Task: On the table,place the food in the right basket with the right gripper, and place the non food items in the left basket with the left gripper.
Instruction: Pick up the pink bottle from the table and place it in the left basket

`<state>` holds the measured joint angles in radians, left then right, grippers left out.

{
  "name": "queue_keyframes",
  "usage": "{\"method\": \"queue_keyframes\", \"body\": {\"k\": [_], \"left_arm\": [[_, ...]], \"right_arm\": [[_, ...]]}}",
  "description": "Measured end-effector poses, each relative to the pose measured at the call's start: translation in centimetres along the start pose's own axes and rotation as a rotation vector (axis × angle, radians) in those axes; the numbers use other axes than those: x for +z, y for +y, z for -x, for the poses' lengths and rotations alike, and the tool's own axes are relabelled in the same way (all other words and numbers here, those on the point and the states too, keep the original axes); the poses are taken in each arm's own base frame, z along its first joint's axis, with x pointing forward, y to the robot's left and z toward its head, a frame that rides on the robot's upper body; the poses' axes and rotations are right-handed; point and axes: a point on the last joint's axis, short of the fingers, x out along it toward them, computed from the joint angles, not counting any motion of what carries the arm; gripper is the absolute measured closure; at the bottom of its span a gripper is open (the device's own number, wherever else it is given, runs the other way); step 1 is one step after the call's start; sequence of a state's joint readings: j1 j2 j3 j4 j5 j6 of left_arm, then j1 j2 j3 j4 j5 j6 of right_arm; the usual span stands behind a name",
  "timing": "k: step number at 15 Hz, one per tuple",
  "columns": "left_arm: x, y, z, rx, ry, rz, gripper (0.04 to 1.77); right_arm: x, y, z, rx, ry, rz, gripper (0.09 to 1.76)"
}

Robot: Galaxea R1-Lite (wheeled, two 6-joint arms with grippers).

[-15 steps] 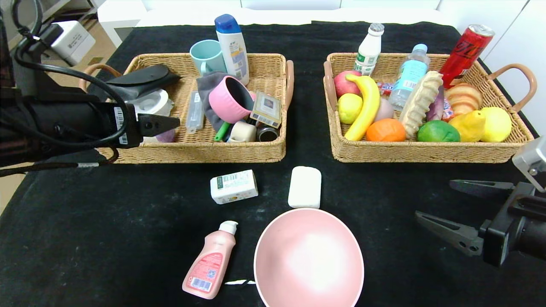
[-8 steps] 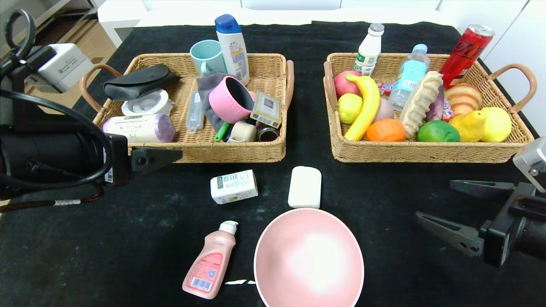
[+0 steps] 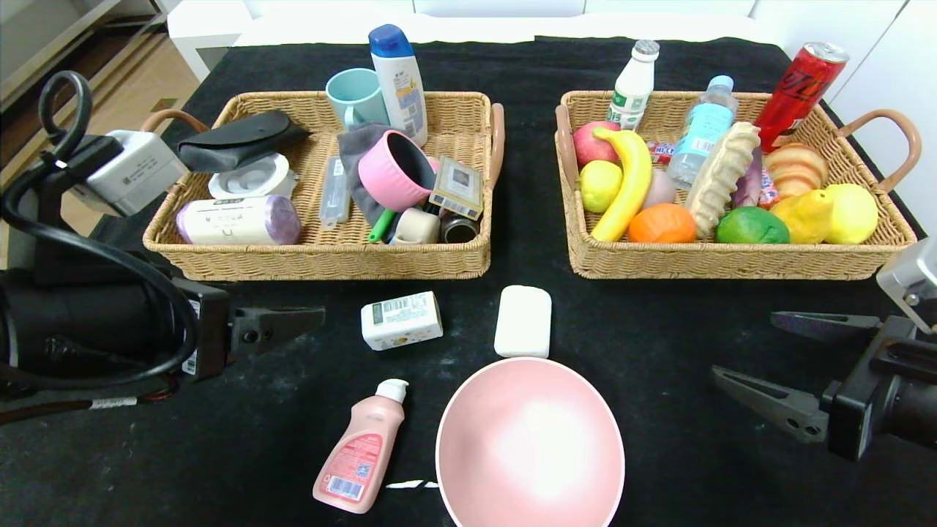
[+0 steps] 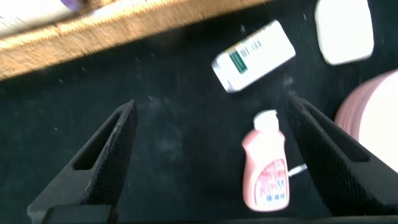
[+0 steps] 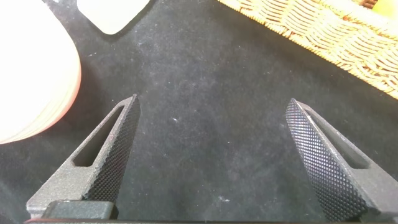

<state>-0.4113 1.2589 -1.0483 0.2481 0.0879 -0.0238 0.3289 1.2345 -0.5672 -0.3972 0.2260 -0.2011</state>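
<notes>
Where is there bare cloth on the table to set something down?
Free: the strip between left basket and right basket, and the cloth between pink bowl and right end effector. Crowded: both baskets, and around the white box, white bar and pink bottle.

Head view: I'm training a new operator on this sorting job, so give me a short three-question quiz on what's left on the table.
1. True or false: the pink bottle stands upright on the table.
2. Which item lies nearest the left gripper? A) the white bar B) the small white box C) the pink bowl
3. Fill in: both the left gripper and the right gripper are ____ and hold nothing.

Key: 1 false, it lies on its side. 2 B. 3 open.
</notes>
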Motion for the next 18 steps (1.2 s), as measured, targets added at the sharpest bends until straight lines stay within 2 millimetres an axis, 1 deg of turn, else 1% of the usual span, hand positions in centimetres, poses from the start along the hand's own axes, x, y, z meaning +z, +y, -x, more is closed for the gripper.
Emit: {"method": "queue_keyframes", "body": {"k": [2, 4, 7, 10, 14, 16, 18], "left_arm": [[-0.8, -0.2, 0.1, -0.006, 0.069, -0.014, 0.1], [-1.3, -0.5, 0.1, -0.017, 0.094, -0.024, 0.1], [-2.4, -1.2, 0.0, -0.059, 0.165, -0.054, 0.1], [-3.0, -2.1, -0.4, -0.098, 0.225, -0.087, 0.1], [-3.8, -3.6, -1.6, -0.119, 0.328, -0.12, 0.09], [-4.2, -4.2, -2.7, -0.054, 0.36, -0.105, 0.09], [-4.6, -5.0, -3.7, -0.035, 0.391, -0.123, 0.09]], "right_arm": [[0.0, 0.0, 0.0, 0.0, 0.0, 0.0, 0.14], [0.0, 0.0, 0.0, 0.0, 0.001, -0.001, 0.14], [-0.1, 0.0, -0.1, 0.0, 0.005, -0.002, 0.14], [-0.1, 0.0, -0.2, 0.0, 0.008, -0.002, 0.14], [-0.2, 0.0, -0.2, 0.0, 0.01, -0.003, 0.14], [-0.2, 0.0, -0.2, 0.002, 0.01, -0.002, 0.14], [-0.2, 0.0, -0.2, 0.002, 0.01, -0.002, 0.14]]}}
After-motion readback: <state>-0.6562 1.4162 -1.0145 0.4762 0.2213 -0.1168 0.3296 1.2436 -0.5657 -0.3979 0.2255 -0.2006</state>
